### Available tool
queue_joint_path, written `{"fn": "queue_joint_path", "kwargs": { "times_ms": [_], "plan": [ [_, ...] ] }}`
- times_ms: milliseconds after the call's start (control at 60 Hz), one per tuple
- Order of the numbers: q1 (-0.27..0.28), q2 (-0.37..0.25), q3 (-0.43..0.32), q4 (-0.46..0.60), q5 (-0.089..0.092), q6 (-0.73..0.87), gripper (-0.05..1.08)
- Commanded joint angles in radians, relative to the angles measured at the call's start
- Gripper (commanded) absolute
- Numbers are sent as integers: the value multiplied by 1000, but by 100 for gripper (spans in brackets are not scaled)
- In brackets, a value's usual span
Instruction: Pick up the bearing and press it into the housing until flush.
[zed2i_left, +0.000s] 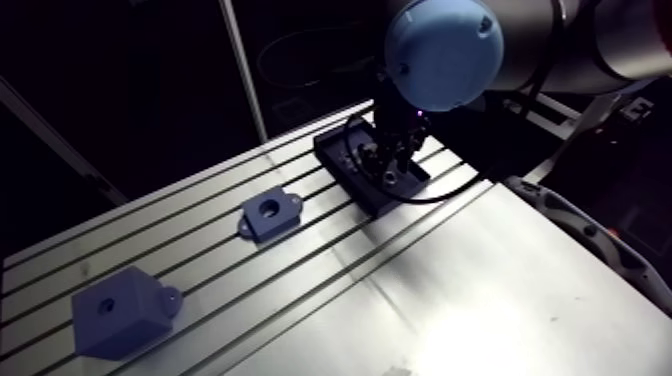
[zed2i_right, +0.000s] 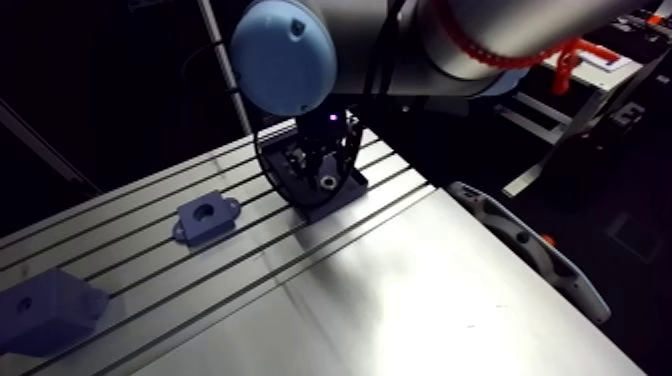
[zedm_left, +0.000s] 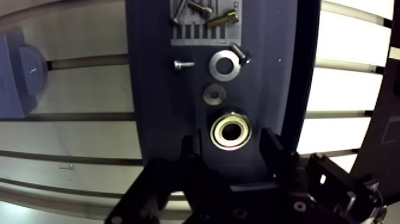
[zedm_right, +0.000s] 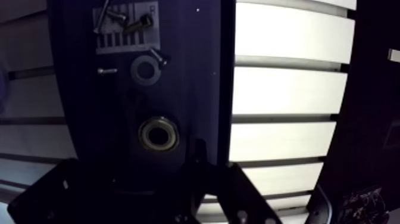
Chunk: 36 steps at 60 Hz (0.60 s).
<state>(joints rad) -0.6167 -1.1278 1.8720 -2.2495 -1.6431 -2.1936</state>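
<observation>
We see the black two-fingered end effector (zedm_left: 232, 144) low over a dark blue rectangular tray (zedm_left: 156, 107) that lies on the slotted aluminium bench (zed2i_left: 450, 290). In the wrist view its fingers (zedm_left: 191, 152) stand apart. There is a clear gap on each side between them and the silver metal ring bearing (zedm_left: 231, 131), so nothing is clamped. The bearing lies flat in the tray, between the fingertips and slightly ahead of them.

Further ahead of the end effector, other small parts lie in the same tray:
- a small dark washer (zedm_left: 213, 93) just beyond the bearing
- a larger grey washer (zedm_left: 224, 64) past that
- a short silver screw (zedm_left: 183, 64) beside the larger washer
- metal bolts (zedm_left: 221, 18) on a striped label at the far end

In the arm view, the small blue plastic housing with a round bore and two flat ears (zed2i_left: 270, 214) sits on the bench well apart from the tray, and its bore faces up. A larger blue plastic block with a small hole (zed2i_left: 118, 312) stands further along the bench, beyond the housing and near the bench edge.
</observation>
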Motion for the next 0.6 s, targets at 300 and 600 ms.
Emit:
{"fn": "queue_joint_path", "kwargs": {
  "times_ms": [300, 600],
  "plan": [
    [0, 12, -10, -11, 1, 4, 40],
    [8, 17, -9, -11, 2, 4, 43]
  ]
}}
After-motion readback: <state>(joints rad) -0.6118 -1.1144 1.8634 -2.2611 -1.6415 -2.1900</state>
